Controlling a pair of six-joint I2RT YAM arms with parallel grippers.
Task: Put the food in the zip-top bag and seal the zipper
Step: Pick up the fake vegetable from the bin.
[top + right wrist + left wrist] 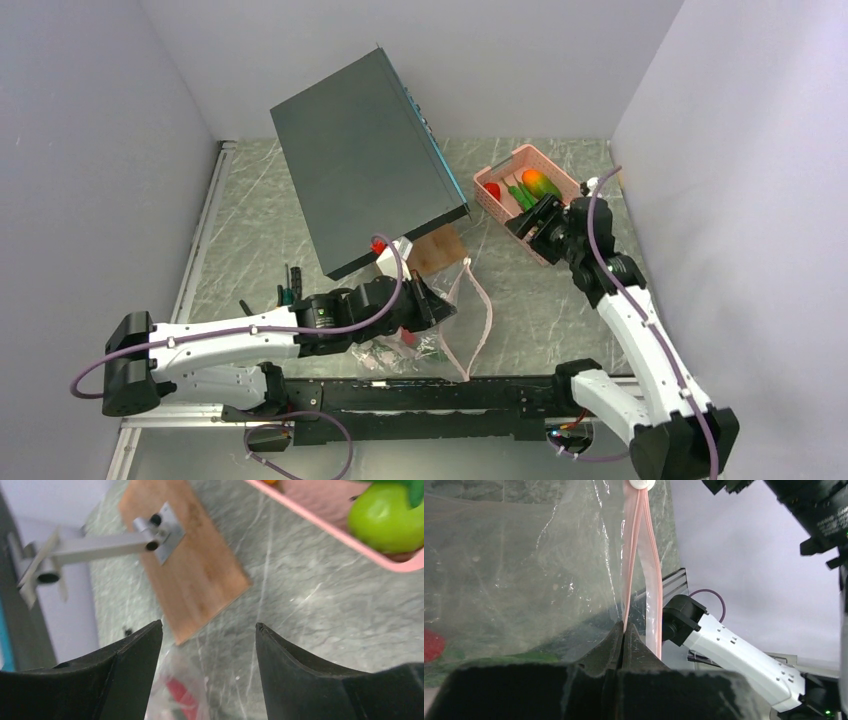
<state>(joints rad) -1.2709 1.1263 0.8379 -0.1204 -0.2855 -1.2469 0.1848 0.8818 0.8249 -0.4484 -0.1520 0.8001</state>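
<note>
The clear zip-top bag (pixel 440 345) lies in front of the left arm, with red and green food inside. Its mouth gapes, and the pink zipper (pixel 484 310) loops up. My left gripper (pixel 440 308) is shut on the zipper strip (pixel 639 555). In the left wrist view the strip runs up from between the shut fingers (pixel 611 645), and a red piece (pixel 431 645) shows through the bag (pixel 524 570). My right gripper (pixel 530 222) is open and empty over the near edge of the pink basket (pixel 497 165). The basket holds a mango (pixel 540 183), a green pod (pixel 520 196) and a red piece (pixel 492 190). The right wrist view shows a lime-green fruit (pixel 387 517) in the basket (pixel 320 522) and the open gripper (pixel 209 627).
A large dark grey box (pixel 365 160) hangs tilted over the table's middle on a stand. A wooden board (pixel 435 250) lies under it and shows in the right wrist view (pixel 195 565). Small hand tools (pixel 288 285) lie at the left. Walls close in both sides.
</note>
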